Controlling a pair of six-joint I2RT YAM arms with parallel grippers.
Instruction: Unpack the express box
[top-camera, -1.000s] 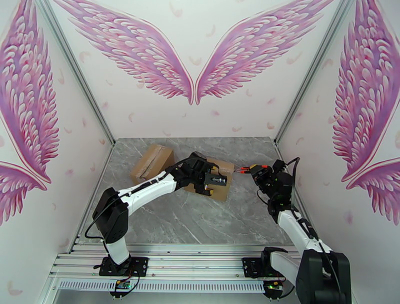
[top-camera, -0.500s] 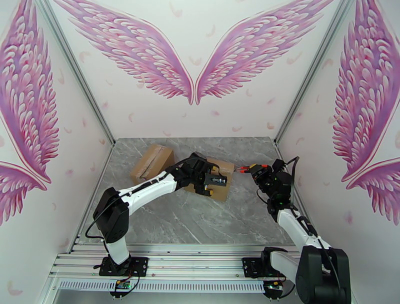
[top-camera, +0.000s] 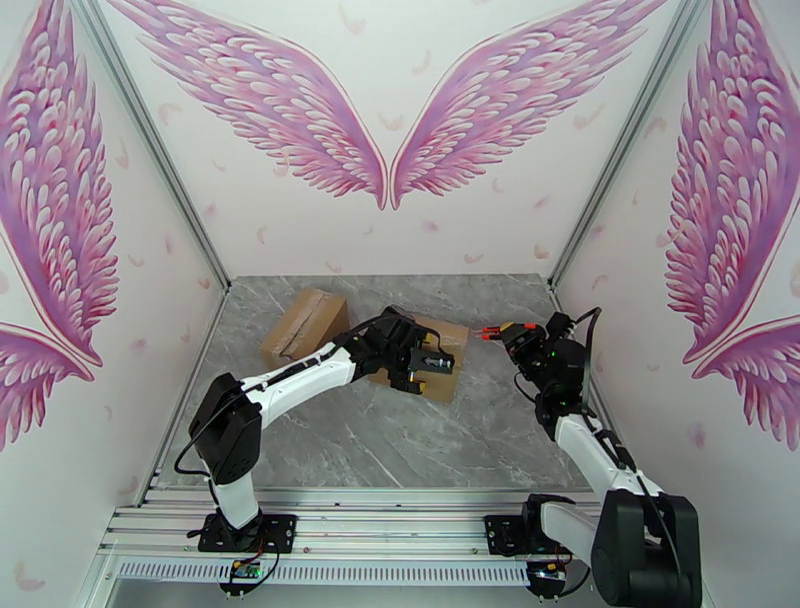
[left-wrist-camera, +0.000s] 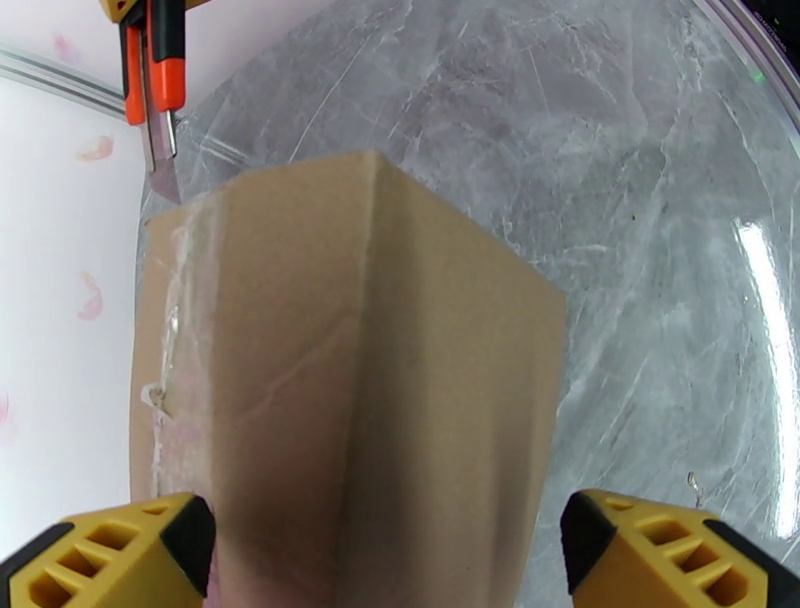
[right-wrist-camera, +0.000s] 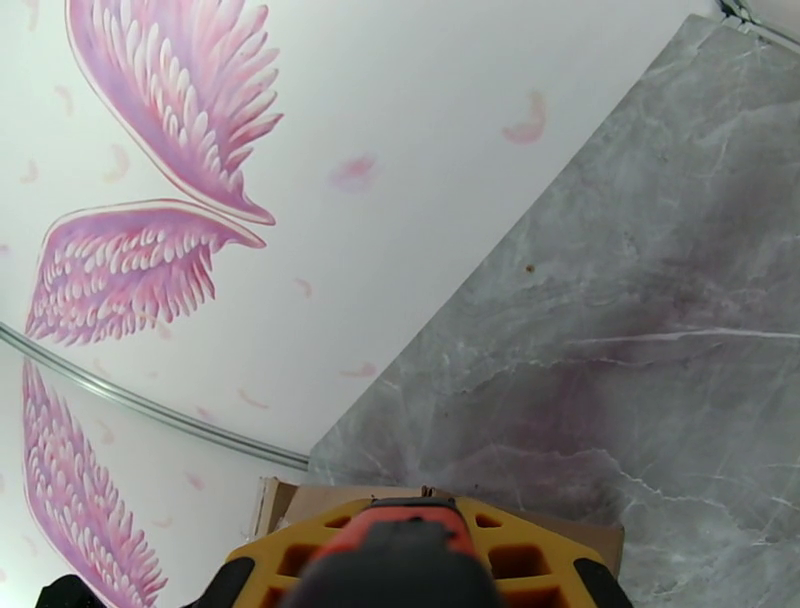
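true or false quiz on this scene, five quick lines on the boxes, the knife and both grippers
1. Two brown cardboard boxes lie on the grey marble table. True: a left box and a right box.
2. The left gripper is shut on the right box. False: its jaws stand open, one on either side of the box.
3. The right gripper holds an orange and black utility knife. True.
4. The knife's blade is retracted. False: it is out, by the right box's taped edge.
5. The boxes are stacked. False: they lie apart on the table.

Knife (top-camera: 490, 335) right of box (top-camera: 452, 345); second box (top-camera: 305, 325) left.
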